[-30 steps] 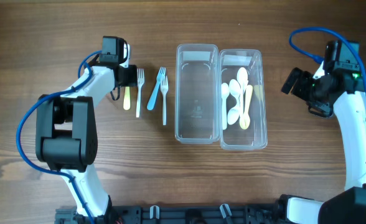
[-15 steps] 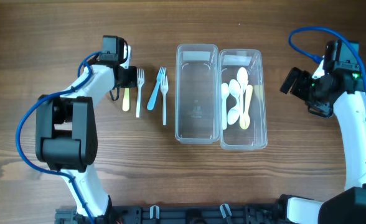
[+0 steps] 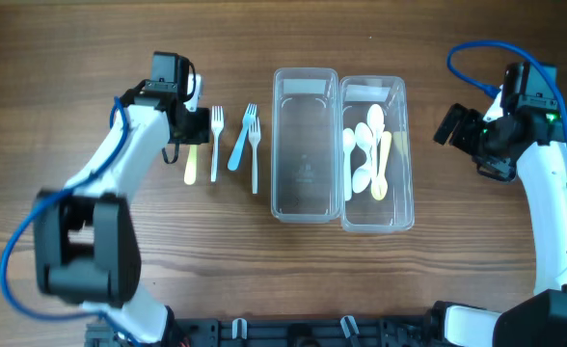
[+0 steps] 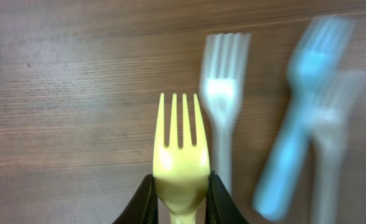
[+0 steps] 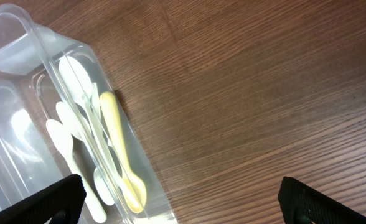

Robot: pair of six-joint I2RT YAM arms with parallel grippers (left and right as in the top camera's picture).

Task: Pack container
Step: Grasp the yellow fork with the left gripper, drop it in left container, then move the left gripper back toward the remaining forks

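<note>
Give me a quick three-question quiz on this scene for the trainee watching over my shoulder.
1. True or false: the left gripper is shut on the yellow fork.
2. How many other forks lie on the table?
3. The spoons lie in: A, the container nearer the right gripper; B, the other one; C, both.
Key: 1 true; 2 three; 3 A.
</note>
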